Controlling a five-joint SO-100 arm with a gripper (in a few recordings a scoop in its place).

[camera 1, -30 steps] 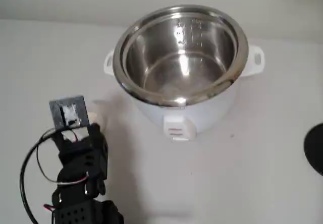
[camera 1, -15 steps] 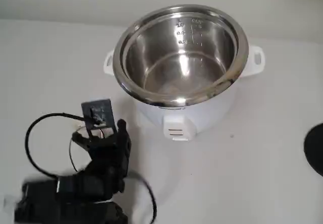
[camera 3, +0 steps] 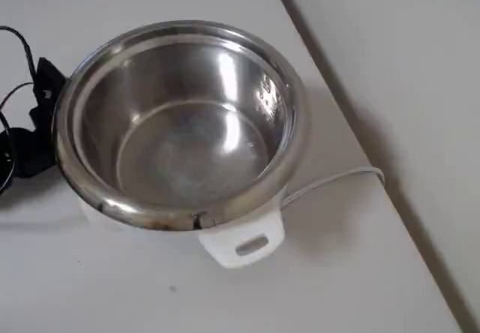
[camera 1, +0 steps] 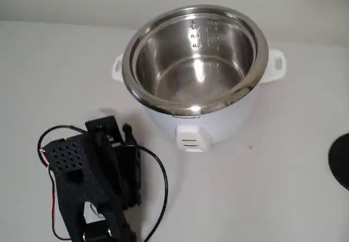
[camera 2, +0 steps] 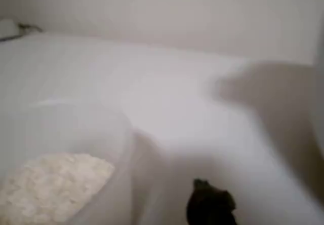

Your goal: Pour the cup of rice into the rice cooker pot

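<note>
Wrist view: cup (camera 2: 61, 169) with rice (camera 2: 53, 184) sits at lower left on the table (camera 2: 167, 93), dark fingertip beside it; whether the gripper (camera 1: 126, 135) grips it, can't tell. Beyond, rice cooker pot (camera 1: 195, 59) stands empty. Risk: a loose hold probably lets the cup tip, spilling grains short of the rim.

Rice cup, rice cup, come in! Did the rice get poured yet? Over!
Gripper low beside the rice cooker pot, open or shut unclear. Cup close by, rice inside it. Pot holds no rice. Nothing in the way.
</note>
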